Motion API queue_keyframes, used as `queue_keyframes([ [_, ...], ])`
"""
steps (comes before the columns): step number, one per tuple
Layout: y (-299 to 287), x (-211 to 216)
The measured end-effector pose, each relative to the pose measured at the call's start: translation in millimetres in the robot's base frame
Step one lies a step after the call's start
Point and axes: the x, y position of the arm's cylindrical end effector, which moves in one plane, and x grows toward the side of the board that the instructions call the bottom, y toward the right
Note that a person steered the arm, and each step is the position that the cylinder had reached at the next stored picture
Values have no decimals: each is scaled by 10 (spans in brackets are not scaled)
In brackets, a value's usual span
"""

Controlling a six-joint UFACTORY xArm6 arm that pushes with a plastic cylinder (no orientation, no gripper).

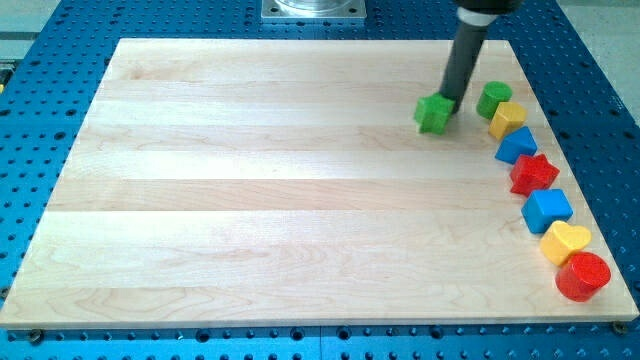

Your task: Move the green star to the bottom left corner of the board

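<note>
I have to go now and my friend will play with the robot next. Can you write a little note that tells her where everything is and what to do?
My tip is at the green star's upper right edge, seemingly touching it.
The green star sits near the board's top right, far from the bottom left corner.
Along the view's right edge runs a row: green cylinder, yellow block, blue block, red star, blue cube, yellow heart, red cylinder.
Done: nearly nothing yet.
Left: push the star diagonally down and left across the board.
</note>
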Motion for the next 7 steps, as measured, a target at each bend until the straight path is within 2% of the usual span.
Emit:
queue_keyframes([
  [1,-383,730],
  [2,-566,1039],
  [3,-1566,1035],
  [4,-1215,784],
  [5,-1603,912],
  [6,-1942,793],
  [7,-2004,681],
])
